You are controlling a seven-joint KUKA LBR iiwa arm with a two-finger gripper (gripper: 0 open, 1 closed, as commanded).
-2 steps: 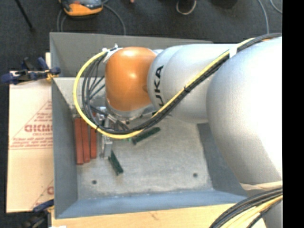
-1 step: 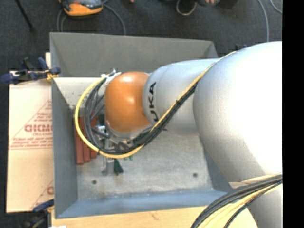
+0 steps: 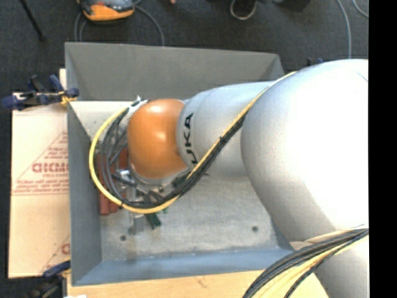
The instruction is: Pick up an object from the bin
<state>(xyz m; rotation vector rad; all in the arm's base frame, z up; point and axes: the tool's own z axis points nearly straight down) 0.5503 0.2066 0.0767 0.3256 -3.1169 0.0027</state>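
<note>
A: Largest entry?
B: Arm, laid across the bin, bent down, probably to work at the bin's floor.
A: Tool?
B: Tool, low near the bin's left wall; apart or together, cannot tell.
A: Stock?
B: Red-brown block, against the bin's left wall, just beside the tool.

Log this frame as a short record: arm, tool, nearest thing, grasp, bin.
arm: arm reaches in from the right, orange cover at its wrist
tool: tool low over the bin's front-left floor
nearest thing: red-brown thing by the left wall, partly hidden behind the wrist cables
grasp: cannot tell
bin: bin grey, walls sloping inward
</note>
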